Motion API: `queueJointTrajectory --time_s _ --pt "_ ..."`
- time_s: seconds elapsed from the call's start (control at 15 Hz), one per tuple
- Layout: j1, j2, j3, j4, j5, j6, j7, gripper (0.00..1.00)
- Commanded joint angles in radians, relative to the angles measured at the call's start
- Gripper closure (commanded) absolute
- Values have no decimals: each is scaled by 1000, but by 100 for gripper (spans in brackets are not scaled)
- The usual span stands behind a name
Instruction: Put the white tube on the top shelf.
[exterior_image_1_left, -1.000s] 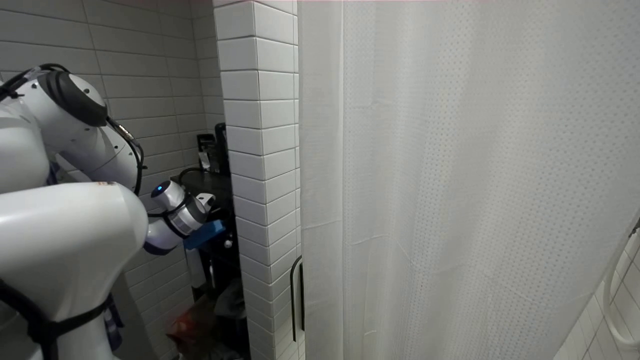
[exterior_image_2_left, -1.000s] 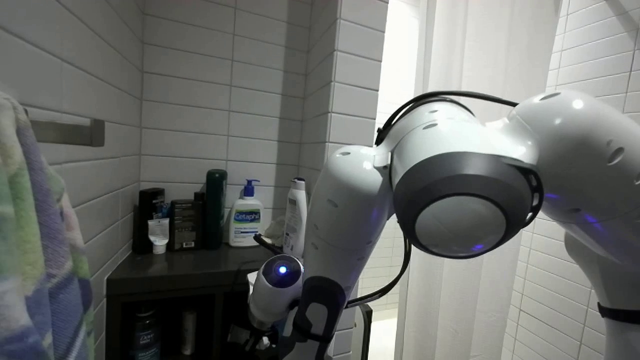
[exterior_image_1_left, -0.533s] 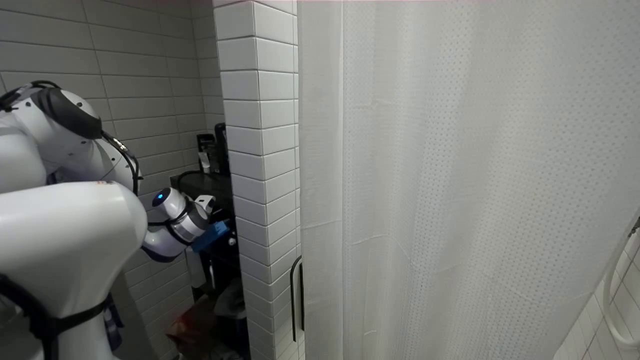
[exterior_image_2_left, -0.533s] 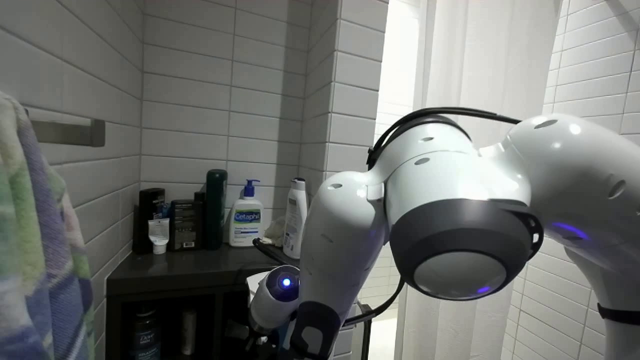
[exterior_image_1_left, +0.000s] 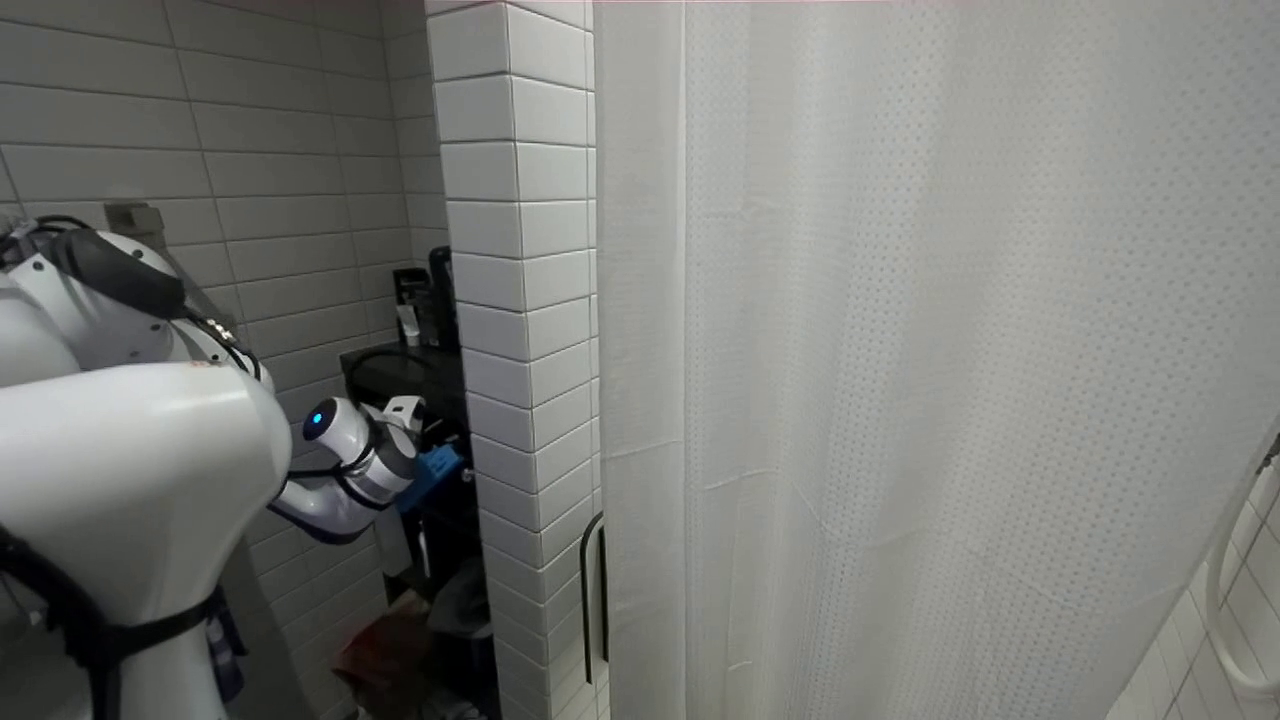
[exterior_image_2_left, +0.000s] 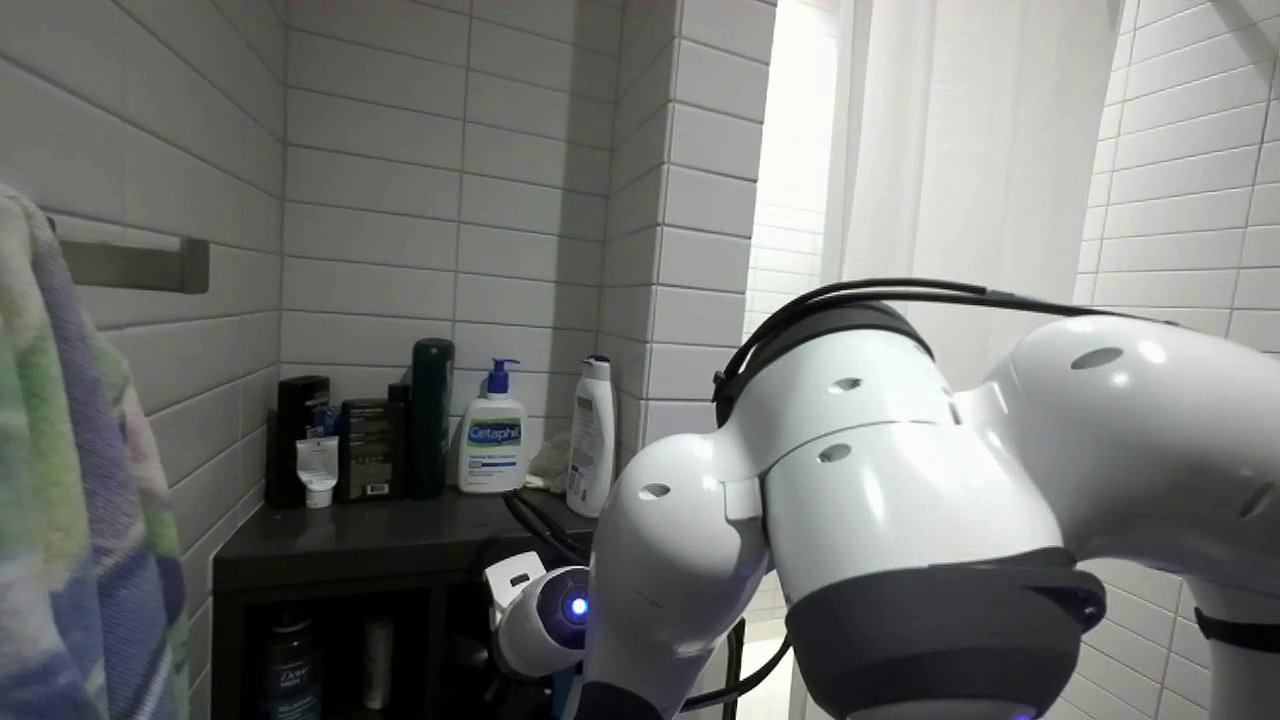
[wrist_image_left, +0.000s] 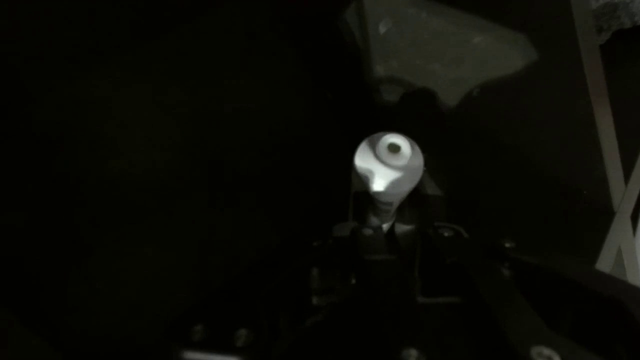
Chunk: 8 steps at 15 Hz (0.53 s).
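Note:
In the dark wrist view, my gripper (wrist_image_left: 387, 231) is closed on the narrow end of a white tube (wrist_image_left: 376, 172). The tube's wide round end, with a ringed hole, points away from the fingertips. In an exterior view, the tube's end shows as a small white spot (exterior_image_1_left: 467, 475) beside the blue part of my hand. The top shelf (exterior_image_2_left: 360, 525) is the black upper board of the rack, seen in both exterior views. My hand is lower than that board, at the rack's lower part; whether it reaches inside a compartment I cannot tell.
On the top shelf stand a small white squeeze tube (exterior_image_2_left: 318, 468), dark boxes (exterior_image_2_left: 370, 450), a green bottle (exterior_image_2_left: 432, 420), a pump bottle (exterior_image_2_left: 492, 440) and a white bottle (exterior_image_2_left: 592, 440). Below is a dark bottle (exterior_image_2_left: 292, 670). A tiled pillar (exterior_image_1_left: 530, 350) flanks the rack.
The arm's upper links and wrist have sunk. The hand has tipped upward, and the tube's end has shifted slightly up and toward the pillar. The grip looks unchanged.

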Motion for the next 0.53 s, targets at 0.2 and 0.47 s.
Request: queueJointTrajectory --time_s 0.2,0.47 --pt "50 153 -90 97 133 -1 6 96" --pt "61 119 -95 61 143 -1 -6 53"
